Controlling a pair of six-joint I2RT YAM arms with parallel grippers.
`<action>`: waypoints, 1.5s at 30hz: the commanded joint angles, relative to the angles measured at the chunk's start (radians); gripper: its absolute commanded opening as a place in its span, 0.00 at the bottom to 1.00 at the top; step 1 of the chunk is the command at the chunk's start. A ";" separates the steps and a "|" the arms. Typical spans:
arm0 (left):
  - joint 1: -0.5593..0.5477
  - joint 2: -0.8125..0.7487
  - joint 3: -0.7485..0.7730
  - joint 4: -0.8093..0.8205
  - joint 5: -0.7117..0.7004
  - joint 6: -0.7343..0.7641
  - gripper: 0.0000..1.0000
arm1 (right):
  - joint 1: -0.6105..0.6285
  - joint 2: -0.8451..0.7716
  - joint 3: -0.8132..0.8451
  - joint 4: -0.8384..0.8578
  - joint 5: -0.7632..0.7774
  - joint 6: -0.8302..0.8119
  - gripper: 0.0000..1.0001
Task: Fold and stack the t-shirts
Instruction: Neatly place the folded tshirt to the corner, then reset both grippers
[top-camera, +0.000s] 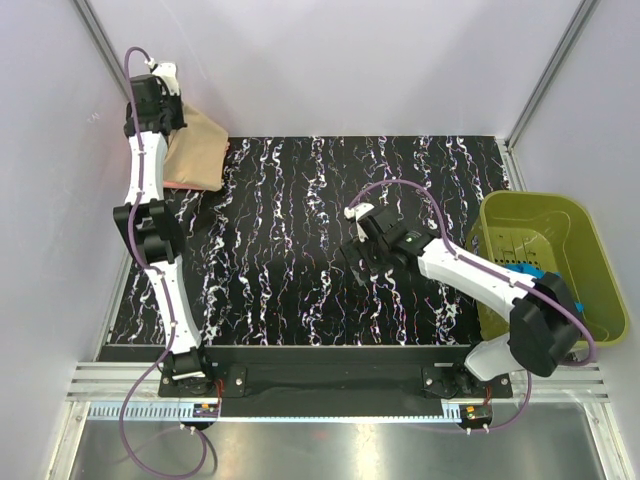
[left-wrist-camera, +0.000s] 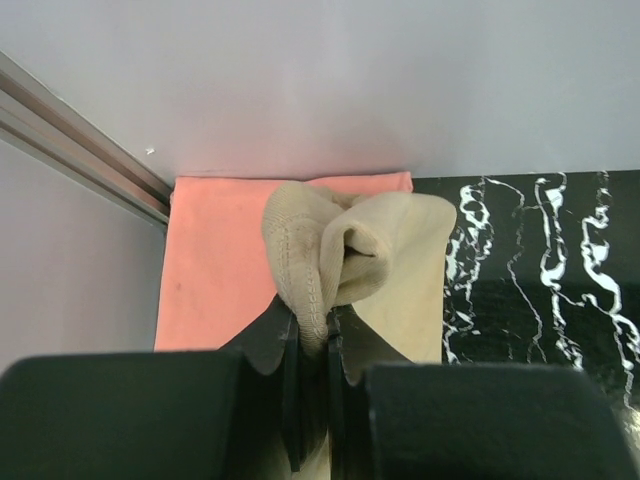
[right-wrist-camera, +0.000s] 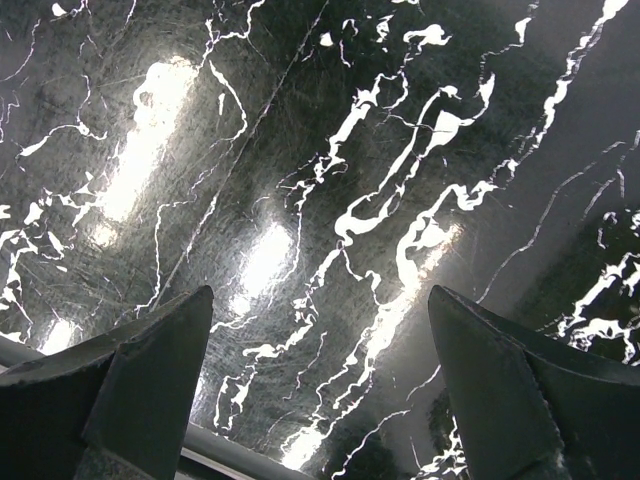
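We see the left tool (left-wrist-camera: 312, 322) at the far left corner of the black, white-veined marbled surface (top-camera: 300, 290), its jaws drawn narrow and pinching a bunched fold of the tan-beige soft cloth t-shirt (left-wrist-camera: 390, 240). In the left wrist view, the cloth bulges up in a rounded hump just beyond the fingertips, with a stitched hem running down into the grip. The tan-beige t-shirt lies on top of the salmon-pink soft cloth t-shirt (left-wrist-camera: 215, 270), which is spread flat beneath it against the pale back wall (left-wrist-camera: 350, 80). The pink cloth shows on the left side and along the far edge. From above, only a thin pink strip peeks out under the tan one's near edge.

The right tool (right-wrist-camera: 320, 295) hangs over the middle-right of the surface with its jaws spread wide and nothing between them. Its wrist view shows only bare marbled surface under the two dark fingers. To the right of that arm sits the olive-green rectangular plastic basket (top-camera: 530, 202), well apart from both t-shirts.
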 joint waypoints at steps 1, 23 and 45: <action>0.015 0.023 0.071 0.150 0.032 -0.011 0.00 | -0.009 0.028 0.051 -0.001 -0.010 0.006 0.96; 0.026 0.184 0.059 0.390 -0.384 0.001 0.81 | -0.040 0.152 0.133 -0.005 -0.059 0.058 0.96; -0.406 -0.512 -0.835 0.411 -0.435 -0.203 0.99 | -0.053 -0.384 -0.102 -0.036 -0.036 0.294 0.97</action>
